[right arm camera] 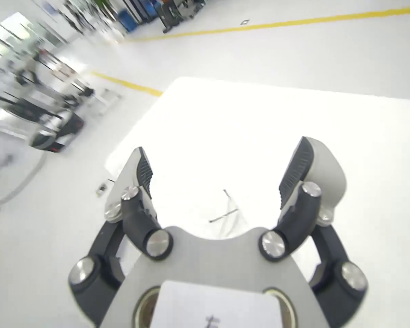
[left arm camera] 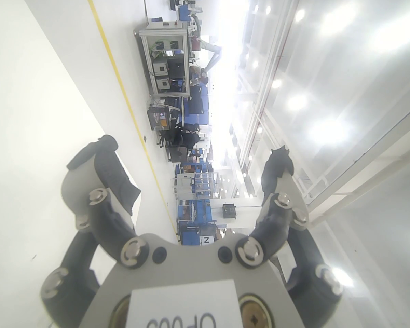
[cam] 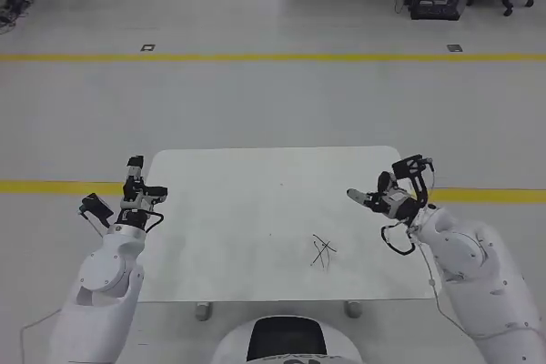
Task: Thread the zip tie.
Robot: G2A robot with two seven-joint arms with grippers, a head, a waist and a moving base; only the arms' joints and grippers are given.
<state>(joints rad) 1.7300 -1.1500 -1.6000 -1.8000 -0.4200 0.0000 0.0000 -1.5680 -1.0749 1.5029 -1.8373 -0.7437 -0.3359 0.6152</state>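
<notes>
Lying crossed in a small dark tangle on the white worktop (cam: pixel 255 200), right of centre and near the front edge: zip ties (cam: pixel 323 250), thin strands, count hard to tell, touched by neither hand. Poised farther back over the worktop's right edge, well apart from the ties: right hand (right arm camera: pixel 222 150), spread wide, ribbed pads (right arm camera: pixel 145 172) facing each other, gripping nothing, aimed across the worktop toward its left side. Seen from that wrist, ties on the bright surface beyond the spread fingers. Held at the worktop's left edge, roughly level with its partner: left hand (left arm camera: pixel 191 148), also spread wide, gripping nothing, turned out toward the floor and the hall beyond. Stretching past the worktop: pale floor (cam: pixel 273 109), crossed by a near yellow line (cam: pixel 27 187) level with both hands and a far yellow line (cam: pixel 273 57) well behind it. Set at the far end of the floor: dark equipment (cam: pixel 435 9), too small to make out.
</notes>
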